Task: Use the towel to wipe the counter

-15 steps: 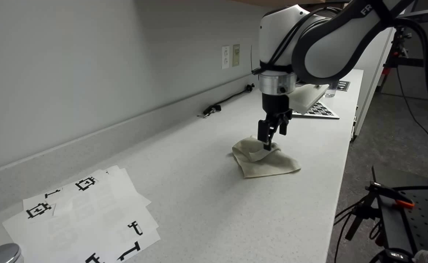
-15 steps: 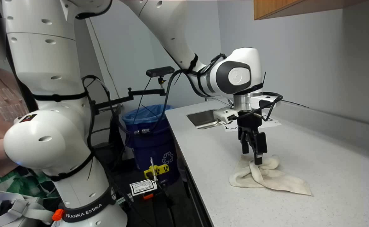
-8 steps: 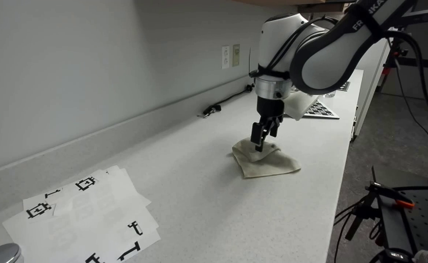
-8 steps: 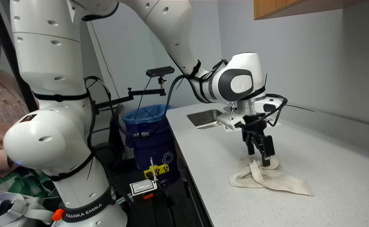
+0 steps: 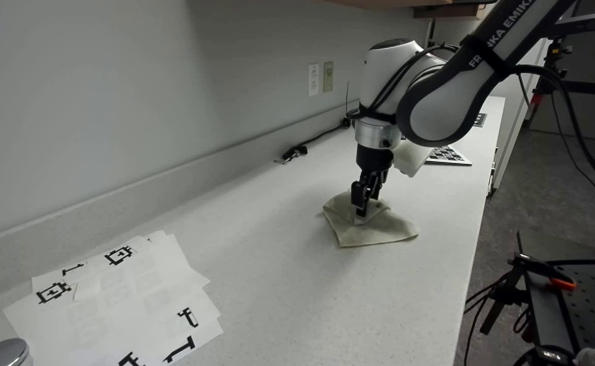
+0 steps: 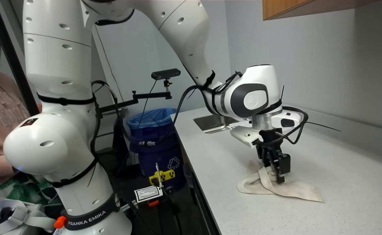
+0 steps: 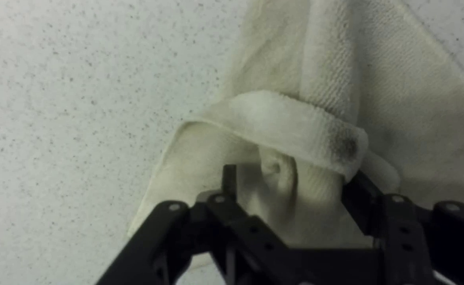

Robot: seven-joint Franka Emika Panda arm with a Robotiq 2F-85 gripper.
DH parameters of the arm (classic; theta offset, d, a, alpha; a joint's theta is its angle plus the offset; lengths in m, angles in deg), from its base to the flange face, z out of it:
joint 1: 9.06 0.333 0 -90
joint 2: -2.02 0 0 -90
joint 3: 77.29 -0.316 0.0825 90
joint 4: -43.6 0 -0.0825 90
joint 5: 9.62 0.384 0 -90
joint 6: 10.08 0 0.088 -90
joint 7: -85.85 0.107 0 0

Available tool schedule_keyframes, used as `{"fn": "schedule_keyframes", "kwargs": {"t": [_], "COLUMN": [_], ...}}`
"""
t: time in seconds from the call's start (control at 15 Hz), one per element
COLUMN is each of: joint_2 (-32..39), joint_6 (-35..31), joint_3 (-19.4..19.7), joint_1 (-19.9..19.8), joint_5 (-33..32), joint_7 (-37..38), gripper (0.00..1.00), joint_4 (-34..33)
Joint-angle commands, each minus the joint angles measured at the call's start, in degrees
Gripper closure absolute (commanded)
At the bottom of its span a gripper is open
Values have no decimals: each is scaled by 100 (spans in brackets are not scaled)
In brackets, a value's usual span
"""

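The towel (image 5: 386, 231) is cream, crumpled and folded, and lies on the white speckled counter (image 5: 277, 284). It also shows in an exterior view (image 6: 300, 191) and in the wrist view (image 7: 275, 114), where a fold carries a dark spot. My gripper (image 5: 369, 204) points down at the towel's bunched part, with its tips at the cloth; it also shows in an exterior view (image 6: 273, 173). In the wrist view the black fingers (image 7: 291, 178) stand apart, with towel folds between them. The right fingertip is partly hidden under a fold. Whether the tips touch the counter is hidden.
Printed papers (image 5: 134, 290) lie on the counter near a silver-lidded object (image 5: 5, 353). A black cable (image 5: 322, 136) lies along the wall. A checkered board (image 5: 448, 155) lies behind the arm. A sink (image 6: 212, 123) is set into the counter. A wooden cabinet (image 6: 288, 8) hangs overhead.
My gripper has come down into the towel's bunched part, shifting left in one exterior picture and right in the other. Its fingers look somewhat closer together. The towel has stayed in place.
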Motion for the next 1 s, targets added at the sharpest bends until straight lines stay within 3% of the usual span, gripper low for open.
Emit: {"fn": "schedule_keyframes", "kwargs": {"t": [0.0, 0.33, 0.53, 0.93], "joint_2": [188, 248, 333, 713], "joint_6": [-66, -56, -2, 158], "joint_3": [-19, -52, -75, -117], "joint_1": [29, 19, 62, 591], "joint_5": [303, 519, 601, 303], "joint_7": [-464, -611, -608, -436], "gripper": [63, 98, 98, 98], "joint_4": [-198, -375, -525, -946]}}
